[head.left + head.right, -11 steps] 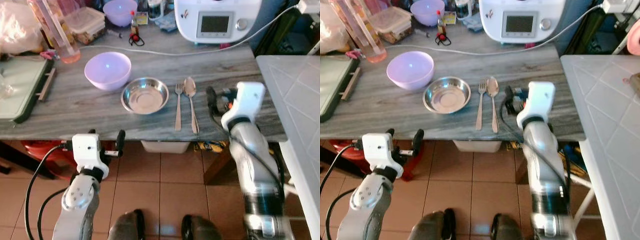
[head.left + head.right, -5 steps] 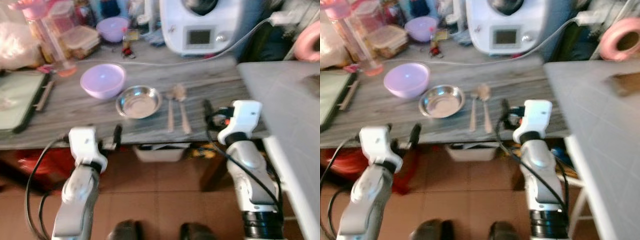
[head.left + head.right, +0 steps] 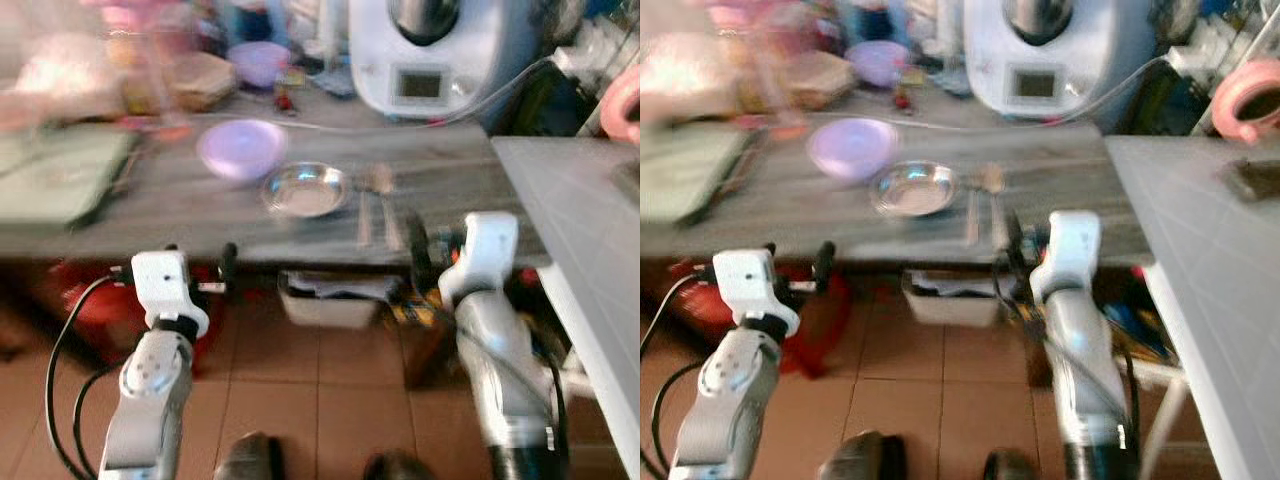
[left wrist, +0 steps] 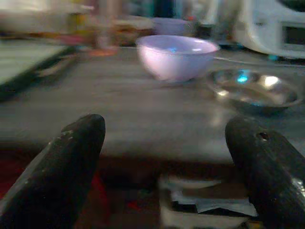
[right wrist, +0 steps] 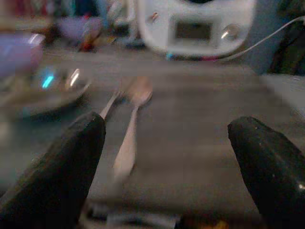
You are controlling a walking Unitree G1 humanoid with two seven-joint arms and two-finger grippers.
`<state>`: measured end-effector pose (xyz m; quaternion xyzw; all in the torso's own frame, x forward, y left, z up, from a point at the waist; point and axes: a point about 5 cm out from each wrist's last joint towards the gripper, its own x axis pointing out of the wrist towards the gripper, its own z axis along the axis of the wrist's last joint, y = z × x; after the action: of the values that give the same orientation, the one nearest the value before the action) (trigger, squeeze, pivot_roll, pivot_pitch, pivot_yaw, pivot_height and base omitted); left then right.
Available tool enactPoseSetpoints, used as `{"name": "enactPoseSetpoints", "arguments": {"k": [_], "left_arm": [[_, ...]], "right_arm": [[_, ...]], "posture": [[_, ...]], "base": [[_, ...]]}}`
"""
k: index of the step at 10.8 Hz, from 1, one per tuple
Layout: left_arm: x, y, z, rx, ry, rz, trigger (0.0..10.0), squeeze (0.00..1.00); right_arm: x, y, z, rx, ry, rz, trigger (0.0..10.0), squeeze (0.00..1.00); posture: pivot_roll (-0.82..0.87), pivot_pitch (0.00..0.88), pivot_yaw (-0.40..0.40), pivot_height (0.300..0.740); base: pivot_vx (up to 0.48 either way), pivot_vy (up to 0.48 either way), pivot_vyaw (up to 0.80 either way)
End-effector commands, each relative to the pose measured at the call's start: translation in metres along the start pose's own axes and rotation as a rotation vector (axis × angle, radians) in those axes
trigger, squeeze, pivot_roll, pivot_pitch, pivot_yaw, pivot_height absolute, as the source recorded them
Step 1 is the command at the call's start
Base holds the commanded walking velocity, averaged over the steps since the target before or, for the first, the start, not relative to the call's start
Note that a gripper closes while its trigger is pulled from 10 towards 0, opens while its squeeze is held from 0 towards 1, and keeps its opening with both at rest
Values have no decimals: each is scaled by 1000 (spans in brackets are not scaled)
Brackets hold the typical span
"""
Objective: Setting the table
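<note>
Steel dish: you have one shallow steel dish (image 3: 305,190) on the grey wooden table (image 3: 180,205), near the front edge, roughly mid-table. Nothing touches it.
Cutlery: two pieces, one fork (image 5: 110,101) and one spoon (image 5: 131,131), lying side by side just right of the dish, handles toward you. The head views are blurred here; the right wrist view shows them better.
Lilac bowls: two. The larger lilac bowl (image 3: 241,148) sits just behind and left of the dish, apart from it. A smaller lilac bowl (image 3: 258,61) stands far back among the clutter.
Left gripper: your left gripper (image 3: 200,268) is just off the table's front edge, left of the dish. Its two black fingers (image 4: 64,162) stand wide apart with nothing between them.
Right gripper: your right gripper (image 3: 418,252) is at the table's front edge, just right of the cutlery. Its fingers (image 5: 62,167) are spread too, holding nothing; spoon and fork lie ahead of them.
Kitchen machine: one white appliance (image 3: 440,50) with a small screen at the back right, one pale cable (image 3: 500,85) running past the front of it.
Tray: one green tray (image 3: 60,180) at the table's left end, blurred.
Second table: one pale grey tabletop (image 3: 590,230) to your right.
Floor: terracotta tiles (image 3: 320,400).
</note>
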<state>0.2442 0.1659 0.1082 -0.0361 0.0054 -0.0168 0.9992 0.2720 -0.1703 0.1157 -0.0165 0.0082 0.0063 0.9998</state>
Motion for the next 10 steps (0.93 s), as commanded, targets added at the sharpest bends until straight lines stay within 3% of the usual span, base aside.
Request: {"name": "enactPoseSetpoints", "arguments": {"k": [1, 4, 6, 7, 10], "left_arm": [[-8, 8, -6, 3, 21, 48, 10000, 0], [-17, 14, -13, 10, 43, 73, 10000, 0], [-45, 25, -28, 30, 121, 91, 10000, 0], [-44, 22, -28, 8, 113, 72, 10000, 0], [-31, 2, -17, -18, 51, -31, 10000, 0]], "right_arm": [[-7, -2, 1, -28, 4, 5, 10000, 0], [-22, -9, -9, -71, 45, -17, 10000, 0], [-39, -15, -18, -178, 65, -37, 10000, 0], [-36, -20, -17, -245, 40, -87, 10000, 0], [-29, -7, -9, -136, 12, -1, 10000, 0]], "posture": [[27, 0, 30, 740], [18, 0, 26, 740], [9, 0, 26, 740], [9, 0, 26, 740], [11, 0, 29, 740]], "base": [[-285, 0, 0], [-292, 0, 0], [-268, 0, 0], [0, 0, 0], [0, 0, 0]]}}
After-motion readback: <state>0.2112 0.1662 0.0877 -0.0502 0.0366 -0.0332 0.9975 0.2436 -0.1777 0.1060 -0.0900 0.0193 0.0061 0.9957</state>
